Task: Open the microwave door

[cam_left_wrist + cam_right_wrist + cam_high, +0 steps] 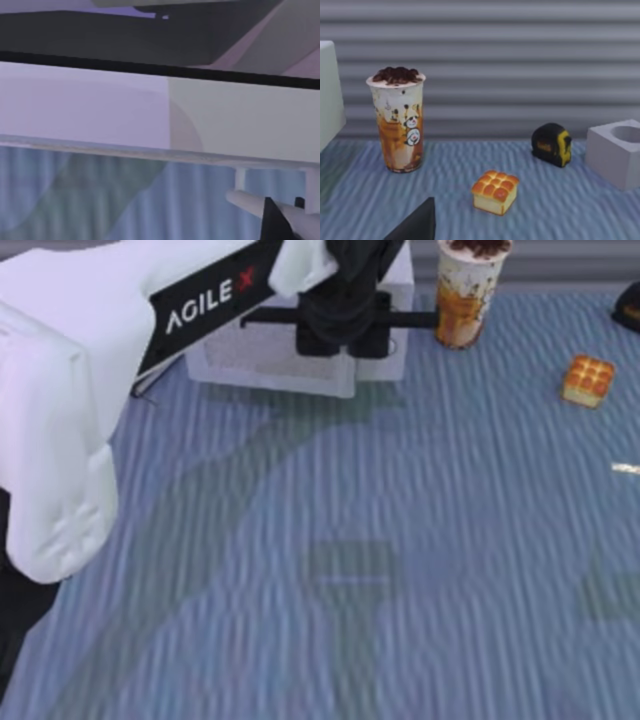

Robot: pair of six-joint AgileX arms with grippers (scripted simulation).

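The left gripper (pixel 345 315) is held against the small pale lavender-white microwave (pixel 225 360) at the table's far edge, presumably for a door pull; finger state cannot be told.

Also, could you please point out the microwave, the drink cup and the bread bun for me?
microwave (pixel 262 367): top view, its pale front face.
drink cup (pixel 400 125): right wrist view, middle of its printed side.
bread bun (pixel 495 191): right wrist view, its glazed top.
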